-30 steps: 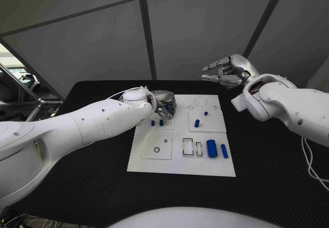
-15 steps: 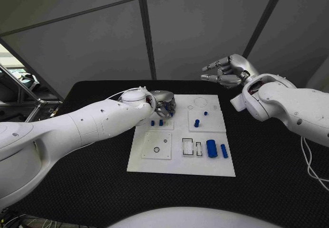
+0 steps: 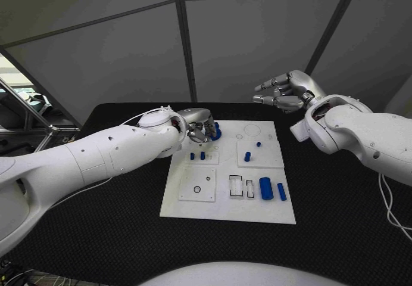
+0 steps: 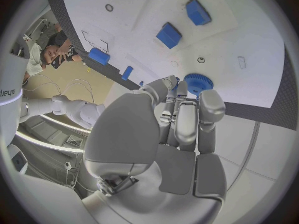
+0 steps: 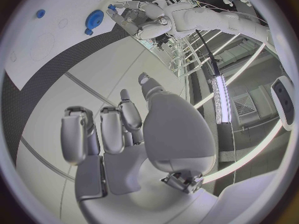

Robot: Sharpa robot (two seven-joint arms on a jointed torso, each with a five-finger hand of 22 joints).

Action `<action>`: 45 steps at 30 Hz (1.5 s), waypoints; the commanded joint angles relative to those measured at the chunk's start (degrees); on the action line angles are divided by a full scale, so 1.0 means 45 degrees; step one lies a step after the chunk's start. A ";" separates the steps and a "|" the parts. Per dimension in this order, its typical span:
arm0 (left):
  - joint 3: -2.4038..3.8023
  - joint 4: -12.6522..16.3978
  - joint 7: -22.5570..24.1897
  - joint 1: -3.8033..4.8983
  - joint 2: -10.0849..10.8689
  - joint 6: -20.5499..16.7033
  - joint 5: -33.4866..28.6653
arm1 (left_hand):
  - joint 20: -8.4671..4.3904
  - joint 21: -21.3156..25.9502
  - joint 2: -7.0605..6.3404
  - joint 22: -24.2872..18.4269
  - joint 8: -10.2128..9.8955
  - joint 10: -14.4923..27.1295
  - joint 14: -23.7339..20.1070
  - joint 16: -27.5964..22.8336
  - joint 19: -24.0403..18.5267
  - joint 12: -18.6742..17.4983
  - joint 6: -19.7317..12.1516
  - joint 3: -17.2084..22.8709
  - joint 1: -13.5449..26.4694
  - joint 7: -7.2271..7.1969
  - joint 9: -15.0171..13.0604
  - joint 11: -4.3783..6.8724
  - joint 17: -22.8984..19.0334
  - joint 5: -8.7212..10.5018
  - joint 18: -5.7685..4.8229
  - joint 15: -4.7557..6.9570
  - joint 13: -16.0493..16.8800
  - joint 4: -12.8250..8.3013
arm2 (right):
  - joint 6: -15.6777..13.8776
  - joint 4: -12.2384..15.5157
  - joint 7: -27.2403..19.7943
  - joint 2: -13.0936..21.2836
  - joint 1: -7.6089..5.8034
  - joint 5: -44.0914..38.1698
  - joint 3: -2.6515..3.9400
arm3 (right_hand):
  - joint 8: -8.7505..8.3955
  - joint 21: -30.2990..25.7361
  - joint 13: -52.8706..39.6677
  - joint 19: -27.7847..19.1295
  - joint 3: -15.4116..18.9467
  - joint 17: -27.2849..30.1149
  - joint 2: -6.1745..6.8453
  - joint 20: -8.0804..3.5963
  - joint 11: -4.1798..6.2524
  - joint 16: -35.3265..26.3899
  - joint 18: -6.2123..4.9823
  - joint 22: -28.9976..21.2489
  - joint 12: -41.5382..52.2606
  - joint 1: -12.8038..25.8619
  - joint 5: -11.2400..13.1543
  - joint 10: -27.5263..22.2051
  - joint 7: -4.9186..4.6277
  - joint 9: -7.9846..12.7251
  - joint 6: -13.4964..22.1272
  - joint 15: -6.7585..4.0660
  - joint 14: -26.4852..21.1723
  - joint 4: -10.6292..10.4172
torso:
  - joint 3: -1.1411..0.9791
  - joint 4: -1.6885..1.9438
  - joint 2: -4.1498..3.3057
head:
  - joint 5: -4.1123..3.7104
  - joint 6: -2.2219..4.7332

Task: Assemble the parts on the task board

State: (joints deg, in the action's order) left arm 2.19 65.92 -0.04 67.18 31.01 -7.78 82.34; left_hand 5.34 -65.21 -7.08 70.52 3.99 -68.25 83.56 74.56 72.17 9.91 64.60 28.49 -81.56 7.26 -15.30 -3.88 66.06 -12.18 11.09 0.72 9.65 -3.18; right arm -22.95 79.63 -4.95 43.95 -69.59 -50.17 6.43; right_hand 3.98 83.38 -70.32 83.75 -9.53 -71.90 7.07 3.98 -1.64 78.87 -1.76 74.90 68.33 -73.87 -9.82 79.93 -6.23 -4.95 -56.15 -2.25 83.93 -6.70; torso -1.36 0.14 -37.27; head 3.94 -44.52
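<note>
While the left hand (image 3: 199,128) pinches a small blue piece beside the gear (image 3: 215,131) over the board's (image 3: 227,205) far-left corner, the right hand (image 3: 285,89) hangs curled, empty, well apart.

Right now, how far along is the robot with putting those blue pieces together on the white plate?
Still early, I'd guess. In hand: the left robot hand is at a blue gear near the task board's far edge; it grips a small blue piece beside it. Several blue parts already stand upright on the board, like this peg. Left: two blue cylinders lie loose near the front. The right robot hand hangs idle, fingers curled.
</note>
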 commanded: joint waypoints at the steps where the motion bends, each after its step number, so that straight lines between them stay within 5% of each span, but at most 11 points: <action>1: 0.0055 0.0243 0.0095 0.0018 0.0202 -0.0325 -0.0393 | 0.0056 -0.0066 -0.0049 0.0016 -0.0039 -0.0073 0.0094 -0.0004 0.0063 -0.0074 0.0056 0.0069 0.0149 0.0075 0.0005 0.0004 -0.0022 -0.0043 -0.1004 -0.0025 -0.0023 0.0021 | 0.0050 0.0009 -0.0109 0.0011 -0.0025 0.0021 0.0009 | -0.0043 -0.0054 -0.0013 0.0031 0.0006 -0.0019 -0.0021 -0.0050 0.0022 -0.0025 -0.0168 0.1155 0.0033 0.0130 -0.0045 -0.0034 -0.0040 0.0013 -0.0091 -0.0094 0.0477 0.0076 | 0.0009 -0.0007 -0.0023 | 0.0031 0.0026; 15: 0.0211 0.0910 -0.0383 0.0004 0.1474 0.0391 -0.0565 | 0.0068 0.0010 -0.0159 0.0000 -0.0046 -0.0105 0.0099 -0.0018 0.0016 -0.0213 0.0076 0.0045 0.0466 0.0045 0.0116 0.0020 -0.0111 0.0360 -0.0989 -0.0023 -0.0088 0.0148 | 0.0052 0.0006 -0.0097 0.0073 -0.0025 0.0021 0.0008 | -0.0043 -0.0054 -0.0013 0.0031 0.0006 -0.0019 -0.0021 -0.0050 0.0022 -0.0025 -0.0168 0.1155 0.0033 0.0130 -0.0045 -0.0034 -0.0040 0.0013 -0.0091 -0.0094 0.0477 0.0076 | 0.0002 -0.0019 -0.0034 | 0.0084 -0.0012; 24: 0.0231 0.0680 -0.0512 -0.0107 0.1268 0.0573 -0.0707 | 0.0071 0.0081 -0.0148 -0.0020 -0.0057 -0.0112 0.0086 -0.0036 -0.0003 -0.0323 0.0061 0.0081 0.0521 0.0043 0.0210 0.0019 -0.0192 0.0978 -0.0983 -0.0024 -0.0137 0.0196 | 0.0067 0.0000 -0.0090 0.0056 -0.0024 0.0021 0.0008 | -0.0043 -0.0054 -0.0013 0.0031 0.0006 -0.0019 -0.0021 -0.0050 0.0022 -0.0025 -0.0168 0.1155 0.0033 0.0130 -0.0045 -0.0034 -0.0040 0.0013 -0.0091 -0.0094 0.0477 0.0076 | 0.0015 -0.0045 -0.0041 | 0.0169 -0.0049; 30: 0.0233 0.0447 -0.0653 -0.0146 0.1157 0.0725 -0.0715 | 0.0072 0.0099 -0.0151 -0.0028 -0.0056 -0.0113 0.0077 -0.0052 -0.0009 -0.0338 0.0060 0.0087 0.0516 0.0045 0.0224 0.0017 -0.0224 0.1040 -0.0980 -0.0024 -0.0143 0.0194 | 0.0066 0.0009 -0.0077 0.0060 -0.0024 0.0021 0.0008 | -0.0043 -0.0054 -0.0013 0.0031 0.0006 -0.0019 -0.0021 -0.0050 0.0022 -0.0025 -0.0168 0.1155 0.0033 0.0130 -0.0045 -0.0034 -0.0040 0.0013 -0.0091 -0.0094 0.0477 0.0076 | -0.0015 -0.0046 -0.0032 | 0.0159 -0.0079; 45: 0.0218 0.0175 -0.0669 -0.0316 0.0837 0.0958 -0.0715 | 0.0073 0.0125 -0.0152 -0.0045 -0.0056 -0.0117 0.0070 -0.0064 -0.0025 -0.0347 0.0059 0.0090 0.0515 0.0049 0.0233 0.0016 -0.0246 0.1091 -0.0975 -0.0026 -0.0146 0.0195 | 0.0080 0.0005 -0.0078 0.0010 -0.0024 0.0021 0.0008 | -0.0043 -0.0054 -0.0013 0.0031 0.0006 -0.0019 -0.0021 -0.0050 0.0022 -0.0025 -0.0168 0.1155 0.0033 0.0130 -0.0045 -0.0034 -0.0040 0.0013 -0.0091 -0.0094 0.0477 0.0076 | 0.0000 -0.0040 -0.0027 | 0.0146 -0.0119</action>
State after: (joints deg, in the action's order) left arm 3.12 66.88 -2.69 65.70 34.85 -4.25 79.45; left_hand 5.34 -64.71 -7.53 70.40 3.64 -68.34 83.56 74.56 72.16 8.59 64.58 28.86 -79.76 7.27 -14.20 -3.80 65.01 -7.67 11.09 0.72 9.07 -2.45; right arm -22.85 79.60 -4.91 44.02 -69.58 -50.17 6.43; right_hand 3.98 83.38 -70.31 83.75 -9.53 -71.92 7.07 3.98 -1.64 78.87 -1.76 74.90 68.33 -73.87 -9.82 79.93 -6.23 -4.95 -56.14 -2.25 83.93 -6.70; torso -1.36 -0.07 -37.41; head 4.60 -44.99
